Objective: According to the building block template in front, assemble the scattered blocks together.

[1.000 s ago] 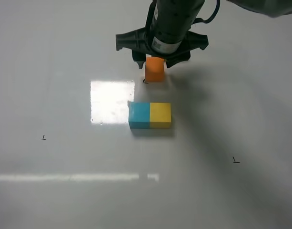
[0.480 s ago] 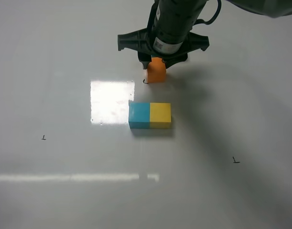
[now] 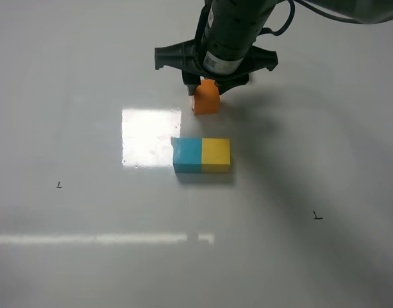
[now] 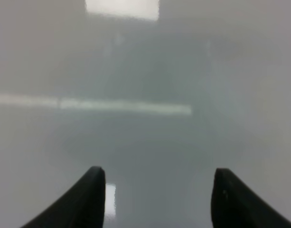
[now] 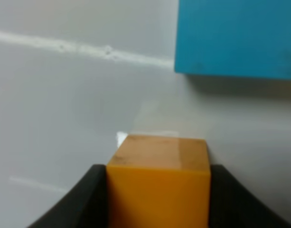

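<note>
Writing first: the white label (image 3: 215,61) on the right arm's wrist is too small for you to read; the L-shaped marks (image 3: 59,185) on the table (image 3: 311,128) are small black ticks, one far left, one far right in the high view.

Surface: glossy pale grey tabletop; the bright rectangular glare patch (image 3: 151,136) runs up to the left edge of the teal cube (image 3: 187,155); a thin reflected light strip (image 3: 100,239) lies nearer the camera.

The right gripper (image 3: 206,88) is pinching the orange cube (image 3: 206,101) from above, a finger flat on each side (your right wrist view shows the cube filling the gap); the cube looks slightly tilted; I can't tell whether it rests on the table or hangs just off it.

The teal cube and yellow cube (image 3: 215,154) lie flush side by side, teal left, yellow right; the orange cube is behind their seam, near but apart.

The left gripper (image 4: 157,190) has its fingers spread wide over blurred table.
</note>
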Controlling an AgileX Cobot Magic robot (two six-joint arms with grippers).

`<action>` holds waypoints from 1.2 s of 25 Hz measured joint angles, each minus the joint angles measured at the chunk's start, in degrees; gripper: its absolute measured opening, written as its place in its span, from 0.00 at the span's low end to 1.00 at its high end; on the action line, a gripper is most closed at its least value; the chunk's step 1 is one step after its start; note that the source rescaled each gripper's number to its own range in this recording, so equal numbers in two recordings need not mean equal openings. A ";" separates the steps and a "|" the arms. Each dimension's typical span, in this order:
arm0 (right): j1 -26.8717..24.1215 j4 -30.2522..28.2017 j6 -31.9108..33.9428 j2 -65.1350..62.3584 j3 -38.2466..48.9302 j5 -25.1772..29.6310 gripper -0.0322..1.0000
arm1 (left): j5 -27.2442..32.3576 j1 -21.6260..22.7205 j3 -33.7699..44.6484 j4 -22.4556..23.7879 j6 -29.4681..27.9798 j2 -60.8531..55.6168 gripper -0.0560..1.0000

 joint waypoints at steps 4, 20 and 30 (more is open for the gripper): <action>0.00 0.35 -0.79 0.00 0.00 -0.06 0.42 | 0.00 0.00 0.00 0.00 0.00 0.00 0.28; 1.41 2.68 -16.92 0.31 -1.64 3.80 0.42 | 0.00 0.00 0.00 0.00 0.00 0.00 0.28; 2.59 4.52 -31.82 0.25 -2.00 6.49 0.42 | 0.00 0.00 0.00 0.00 0.00 0.00 0.28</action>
